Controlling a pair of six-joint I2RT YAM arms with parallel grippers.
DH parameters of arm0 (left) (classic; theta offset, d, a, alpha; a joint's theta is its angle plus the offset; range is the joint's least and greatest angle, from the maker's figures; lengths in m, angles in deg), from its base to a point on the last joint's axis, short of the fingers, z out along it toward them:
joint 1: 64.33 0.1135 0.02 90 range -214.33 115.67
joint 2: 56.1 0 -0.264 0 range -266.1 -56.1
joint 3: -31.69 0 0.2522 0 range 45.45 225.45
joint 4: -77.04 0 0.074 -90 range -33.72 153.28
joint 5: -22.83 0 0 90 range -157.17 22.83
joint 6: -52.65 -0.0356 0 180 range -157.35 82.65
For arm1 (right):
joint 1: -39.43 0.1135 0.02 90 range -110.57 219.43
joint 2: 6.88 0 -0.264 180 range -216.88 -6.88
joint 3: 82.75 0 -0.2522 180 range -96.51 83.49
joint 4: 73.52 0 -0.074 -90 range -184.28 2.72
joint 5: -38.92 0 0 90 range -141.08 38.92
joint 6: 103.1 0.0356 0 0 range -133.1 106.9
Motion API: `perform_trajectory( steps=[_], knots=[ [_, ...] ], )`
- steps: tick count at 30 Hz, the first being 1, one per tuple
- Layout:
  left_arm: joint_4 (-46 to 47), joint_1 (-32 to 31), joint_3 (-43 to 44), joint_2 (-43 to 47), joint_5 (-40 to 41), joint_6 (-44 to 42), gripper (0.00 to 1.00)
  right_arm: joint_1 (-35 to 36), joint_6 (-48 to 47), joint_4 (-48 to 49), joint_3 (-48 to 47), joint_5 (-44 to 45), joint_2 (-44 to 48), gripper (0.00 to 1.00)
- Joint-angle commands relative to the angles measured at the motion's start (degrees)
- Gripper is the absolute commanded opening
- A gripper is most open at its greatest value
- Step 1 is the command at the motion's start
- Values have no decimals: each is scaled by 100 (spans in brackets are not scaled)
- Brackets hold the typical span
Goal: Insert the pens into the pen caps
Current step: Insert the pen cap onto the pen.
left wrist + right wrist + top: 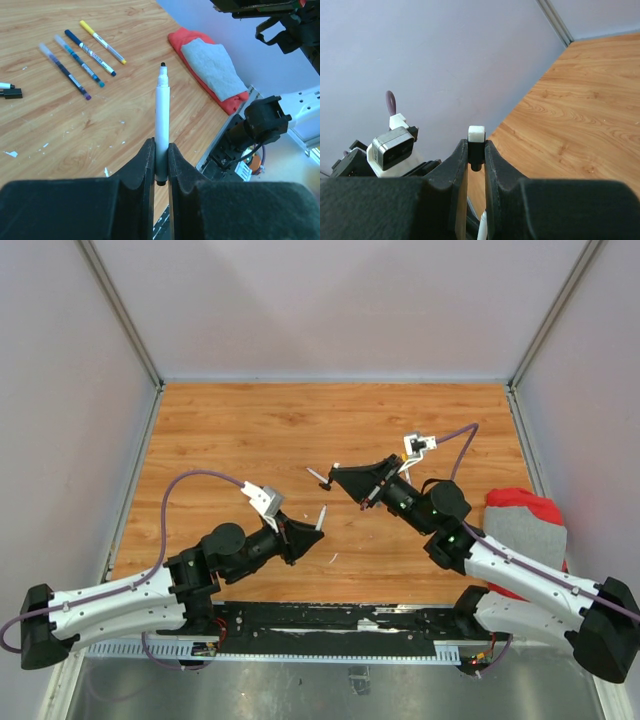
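My left gripper [161, 152] is shut on the lower end of a white-barrelled pen [161, 105], which stands upright out of the jaws with its dark tip bare. From above, that pen [320, 518] points up toward my right gripper [336, 478]. The right gripper [476, 150] is shut on a short black pen cap [476, 146] with a white end; this cap [319, 477] hangs above the table, a short way from the pen's tip. Several capped pens [82, 60] lie side by side on the wood in the left wrist view. A loose black cap [12, 93] lies near them.
A red cloth [525, 525] with a grey cloth on it lies at the table's right edge, and it also shows in the left wrist view as the red cloth [210, 67]. Small white specks [333, 558] dot the wood near the front. Grey walls close in the table.
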Motion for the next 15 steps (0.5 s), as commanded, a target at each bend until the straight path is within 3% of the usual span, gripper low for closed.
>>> perform_trajectory(
  steps=[1,15],
  knots=[
    [253,-57,-53,139,159,-32,1,73,470,4,263,428,227,1],
    [184,-63,5,161,210,-77,1,542,742,123,448,629,14,1]
  ],
)
